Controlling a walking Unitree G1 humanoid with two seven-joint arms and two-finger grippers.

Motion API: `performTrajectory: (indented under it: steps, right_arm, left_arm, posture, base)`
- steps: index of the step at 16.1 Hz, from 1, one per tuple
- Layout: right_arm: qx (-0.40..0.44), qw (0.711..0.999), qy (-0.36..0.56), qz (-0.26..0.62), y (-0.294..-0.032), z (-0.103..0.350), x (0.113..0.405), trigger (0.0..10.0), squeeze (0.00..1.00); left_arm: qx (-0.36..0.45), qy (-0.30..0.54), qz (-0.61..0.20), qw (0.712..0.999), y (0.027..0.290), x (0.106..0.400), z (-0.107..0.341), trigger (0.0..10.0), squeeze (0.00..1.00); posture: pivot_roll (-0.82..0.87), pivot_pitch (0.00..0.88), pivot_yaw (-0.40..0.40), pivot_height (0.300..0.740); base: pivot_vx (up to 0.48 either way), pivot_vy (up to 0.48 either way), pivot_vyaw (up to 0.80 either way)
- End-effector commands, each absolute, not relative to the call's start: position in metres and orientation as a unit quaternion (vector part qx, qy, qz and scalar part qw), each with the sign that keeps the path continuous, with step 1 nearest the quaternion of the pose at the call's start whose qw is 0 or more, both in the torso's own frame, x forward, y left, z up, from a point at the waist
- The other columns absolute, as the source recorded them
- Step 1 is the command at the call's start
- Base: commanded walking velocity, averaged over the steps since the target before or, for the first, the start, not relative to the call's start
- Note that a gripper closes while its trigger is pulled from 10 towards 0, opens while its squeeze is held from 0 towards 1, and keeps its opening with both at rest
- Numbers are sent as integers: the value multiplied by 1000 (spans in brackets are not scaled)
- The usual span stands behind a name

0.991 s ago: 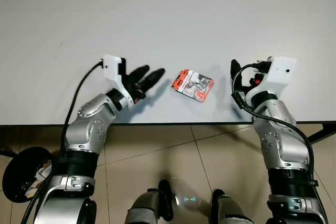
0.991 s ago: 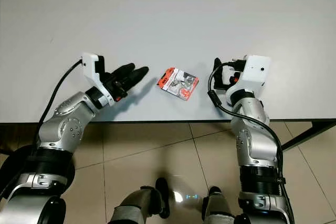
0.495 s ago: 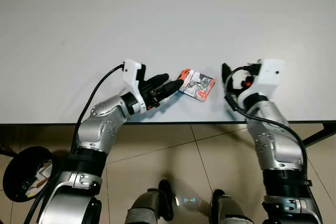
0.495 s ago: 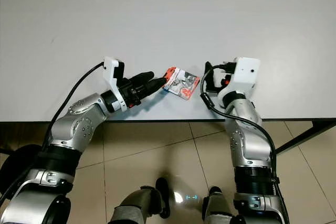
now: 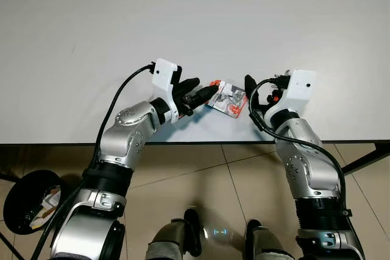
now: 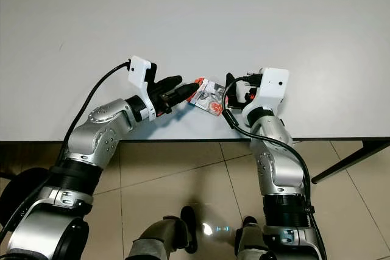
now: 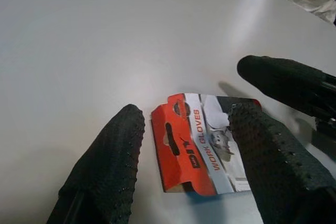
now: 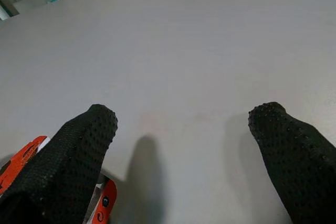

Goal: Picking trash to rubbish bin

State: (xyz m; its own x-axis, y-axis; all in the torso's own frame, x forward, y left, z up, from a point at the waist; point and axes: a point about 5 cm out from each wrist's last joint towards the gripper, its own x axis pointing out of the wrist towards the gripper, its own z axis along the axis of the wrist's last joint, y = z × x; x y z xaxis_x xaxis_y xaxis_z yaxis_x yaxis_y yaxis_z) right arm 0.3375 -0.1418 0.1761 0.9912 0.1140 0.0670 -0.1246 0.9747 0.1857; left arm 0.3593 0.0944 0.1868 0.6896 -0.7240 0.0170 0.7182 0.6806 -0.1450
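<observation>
The trash is a flat orange and white work-gloves card (image 5: 228,98) lying on the white table (image 5: 195,22) close to its front edge. My left gripper (image 5: 205,86) is open at the card's orange end. In the left wrist view its two black fingers (image 7: 113,156) stand on either side of the card (image 7: 202,142), held just above the table. My right gripper (image 5: 252,89) is open at the card's opposite side. In the right wrist view one of its fingers (image 8: 79,150) sits just above the card's orange corner (image 8: 16,163).
The table's front edge (image 5: 195,144) runs just under both forearms, with tiled floor (image 5: 213,181) below it. A black round bin (image 5: 27,202) holding some scraps stands on the floor at the lower left. A dark table leg (image 5: 372,153) slants at the right.
My left gripper has moved right across the table until its fingers straddle the card's orange end. My right gripper has moved left up against the card's other side. The card has barely shifted.
</observation>
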Motion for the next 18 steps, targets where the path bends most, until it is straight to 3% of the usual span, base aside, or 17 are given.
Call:
performTrajectory:
  steps: [1, 10, 18]
  right_arm:
    - [102, 992, -10, 73, -135, 169, 336, 10000, 0]
    - [107, 991, -8, 75, -132, 170, 337, 10000, 0]
    - [111, 991, 4, 78, -128, 166, 335, 10000, 0]
  left_arm:
    - [-65, 32, -386, 920, 96, 361, 185, 10000, 0]
    - [-50, 89, -356, 929, 98, 369, 181, 10000, 0]
    - [-84, 127, -356, 922, 92, 372, 176, 10000, 0]
  posture:
    - [18, 279, 168, 740]
    - [26, 293, 176, 740]
    - [20, 295, 184, 740]
  base:
    - [0, 0, 0]
    - [0, 0, 0]
    - [0, 0, 0]
